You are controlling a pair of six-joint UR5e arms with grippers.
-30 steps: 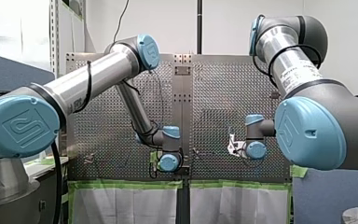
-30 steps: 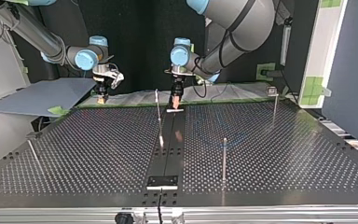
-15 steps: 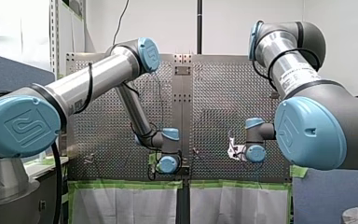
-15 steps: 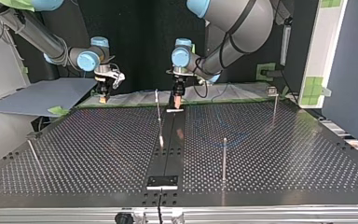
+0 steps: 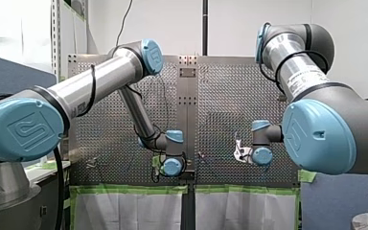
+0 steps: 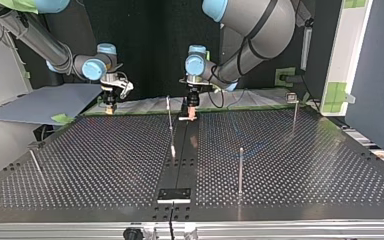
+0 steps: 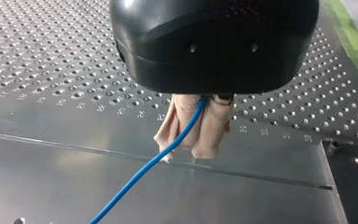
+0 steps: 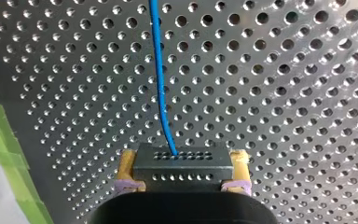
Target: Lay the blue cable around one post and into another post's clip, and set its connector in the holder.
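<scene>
Blue cable (image 8: pixel 161 70), black connector (image 8: pixel 182 163), silver perforated table (image 8: pixel 284 93), green tape (image 8: pixel 2 140).

Left end effector (image 7: pixel 188 145) and right end effector (image 8: pixel 182 171) are clamped.

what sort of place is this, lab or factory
Probably a robotics lab test cell rather than a factory: two arms at a perforated table with thin posts, and green tape along its edge.
</scene>
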